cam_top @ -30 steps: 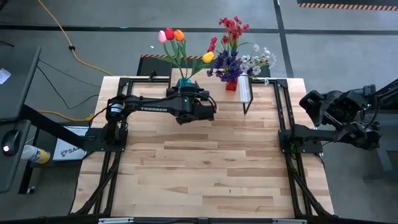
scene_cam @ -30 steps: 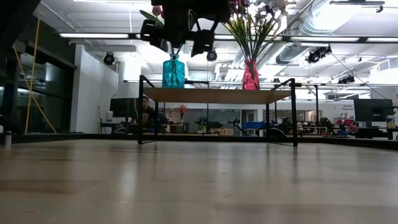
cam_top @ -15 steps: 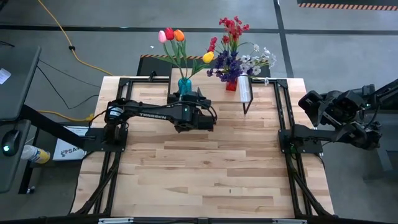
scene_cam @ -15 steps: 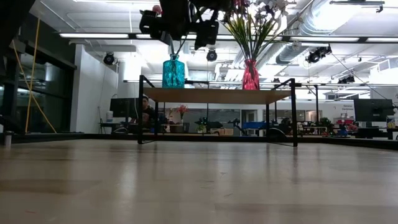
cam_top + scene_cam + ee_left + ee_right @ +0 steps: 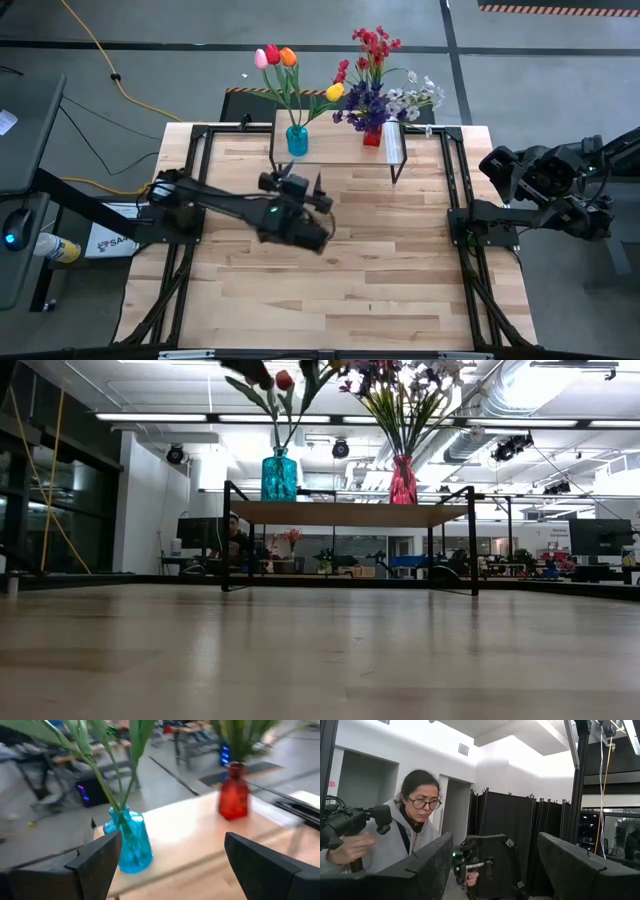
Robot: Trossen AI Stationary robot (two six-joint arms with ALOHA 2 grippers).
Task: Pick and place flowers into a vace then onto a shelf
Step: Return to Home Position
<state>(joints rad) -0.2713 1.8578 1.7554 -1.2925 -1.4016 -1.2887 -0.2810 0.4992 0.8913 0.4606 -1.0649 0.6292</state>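
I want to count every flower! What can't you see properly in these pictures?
Low view: top edge cuts off most blooms above the blue glass vase.
Left wrist view, past the open left gripper: blooms cut off too; only blurred green stems show.
High view: red glass vase mostly hidden under its small-blossom sprigs; petals too small to count.

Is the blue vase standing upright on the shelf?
Upright: the blue vase stands vertical on the shelf, base flat on its top.

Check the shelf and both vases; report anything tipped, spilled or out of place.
Nothing stands out. The blue vase and the red vase stand upright on the shelf, apart, with flowers in both. The left pincer hangs open over the table; the right pincer waits open beyond its right edge.
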